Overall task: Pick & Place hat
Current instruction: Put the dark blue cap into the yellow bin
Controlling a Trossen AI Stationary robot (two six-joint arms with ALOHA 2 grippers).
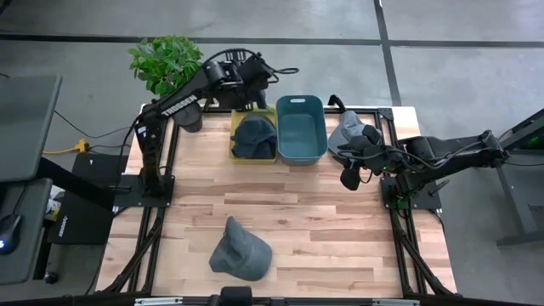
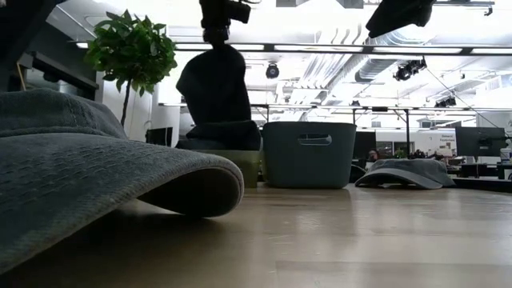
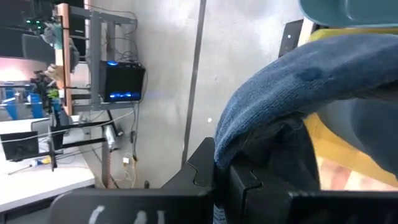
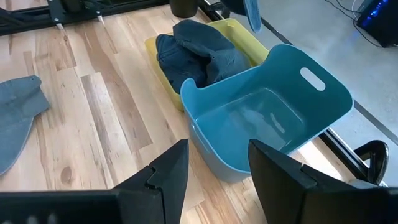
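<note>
The left tool (image 1: 248, 100) hangs over the yellow bin (image 1: 253, 136) at the far side of the worktop (image 1: 323, 212), pinched shut on a dark blue hat (image 2: 216, 92). In the low view that hat dangles from the tool with its lower edge meeting the dark hats already heaped in the bin; the left wrist view shows blue fabric bunched between the fingers (image 3: 205, 171). So this hat lies directly below its tool, hanging long axis upright, and the coming move looks like a release straight into the yellow bin, or a small further drop first.

The teal bin (image 1: 301, 127) stands just right of the yellow one, touching or nearly so, and is empty inside as the right wrist view shows. A grey hat (image 1: 350, 132) lies at the far right of the worktop, just beside the teal bin. The right tool (image 1: 350, 174) hovers close to that hat on its near side, fingers (image 4: 165, 174) spread apart and holding nothing.

A second grey hat (image 1: 240, 252) sits near the front edge, left of centre, well apart from both tools, brim pointing towards the near side. The right arm is plainly nearer the far-right hat.
</note>
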